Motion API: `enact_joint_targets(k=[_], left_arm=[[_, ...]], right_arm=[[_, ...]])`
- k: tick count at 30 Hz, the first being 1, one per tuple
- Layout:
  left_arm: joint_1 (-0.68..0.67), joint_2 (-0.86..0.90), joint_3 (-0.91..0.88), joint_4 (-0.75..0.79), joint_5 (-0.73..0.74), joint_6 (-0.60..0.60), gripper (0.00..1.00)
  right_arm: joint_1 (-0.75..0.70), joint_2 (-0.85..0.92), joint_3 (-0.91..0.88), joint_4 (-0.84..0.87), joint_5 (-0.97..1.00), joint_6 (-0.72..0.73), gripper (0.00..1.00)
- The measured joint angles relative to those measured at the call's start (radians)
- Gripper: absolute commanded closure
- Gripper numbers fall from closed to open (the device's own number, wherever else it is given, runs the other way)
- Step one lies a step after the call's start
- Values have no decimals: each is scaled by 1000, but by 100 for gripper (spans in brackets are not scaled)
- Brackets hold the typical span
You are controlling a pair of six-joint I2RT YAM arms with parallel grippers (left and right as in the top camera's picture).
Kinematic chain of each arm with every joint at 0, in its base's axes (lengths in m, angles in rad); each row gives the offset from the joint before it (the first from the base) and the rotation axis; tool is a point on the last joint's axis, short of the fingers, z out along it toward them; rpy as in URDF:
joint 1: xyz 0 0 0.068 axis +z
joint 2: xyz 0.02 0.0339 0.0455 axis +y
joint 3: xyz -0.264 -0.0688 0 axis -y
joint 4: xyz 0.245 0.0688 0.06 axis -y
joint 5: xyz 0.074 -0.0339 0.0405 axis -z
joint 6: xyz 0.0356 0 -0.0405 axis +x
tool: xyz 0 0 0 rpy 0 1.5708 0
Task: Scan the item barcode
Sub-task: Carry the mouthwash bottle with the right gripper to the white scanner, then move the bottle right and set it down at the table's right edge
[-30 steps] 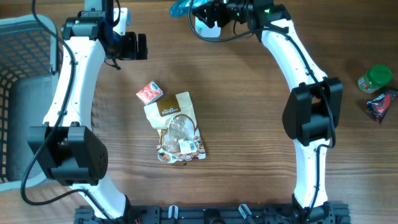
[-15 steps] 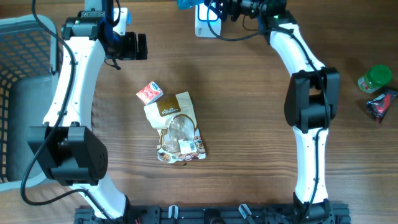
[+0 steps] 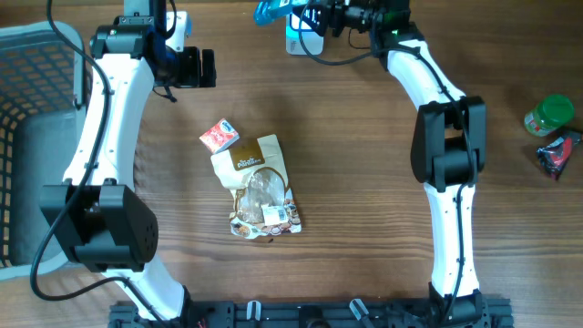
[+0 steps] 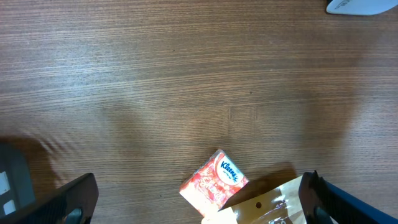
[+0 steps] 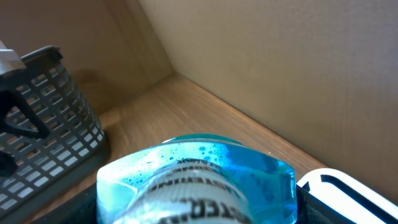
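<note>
Your right fingers [image 3: 314, 16] are part-closed around the blue bottle [image 5: 196, 180] and have it off the tabletop [image 3: 364, 182] at the far edge, just beside the white scanner [image 3: 301, 41]. In the right wrist view the bottle lies across the grip with its printed label facing up towards the camera. I can read black lettering there but cannot make out a barcode.

Your job now is to show the code to the scanner, so work out first which side carries it. If it is not on the label face you see, roll the wrist slowly so the bottle turns in front of the scanner instead of swinging past it. The bottle is clear and glossy, and I judge that glare could spoil the read. Tilt it a little off square and pause at each angle. Don't squeeze harder or loosen the grip, since a round bottle can slip or spin.

Your left fingers [image 4: 74, 199] are spread fully and hold nothing, hovering above the tissue pack [image 4: 214, 180] and pouch [image 3: 260, 187]. Leave that arm parked, well clear of the scanner.
</note>
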Motion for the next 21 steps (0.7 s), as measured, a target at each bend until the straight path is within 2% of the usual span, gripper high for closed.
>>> enact_joint_targets(k=[7,9,21], left_arm=[[0,0,0,0,0,0,0],[0,0,0,0,0,0,0],[0,0,0,0,0,0,0]], right_arm=[[-2,45,0,31,34,-1,42],[-10,53,0,78,37,0,46],[-22,53,0,100,63,-1,45]])
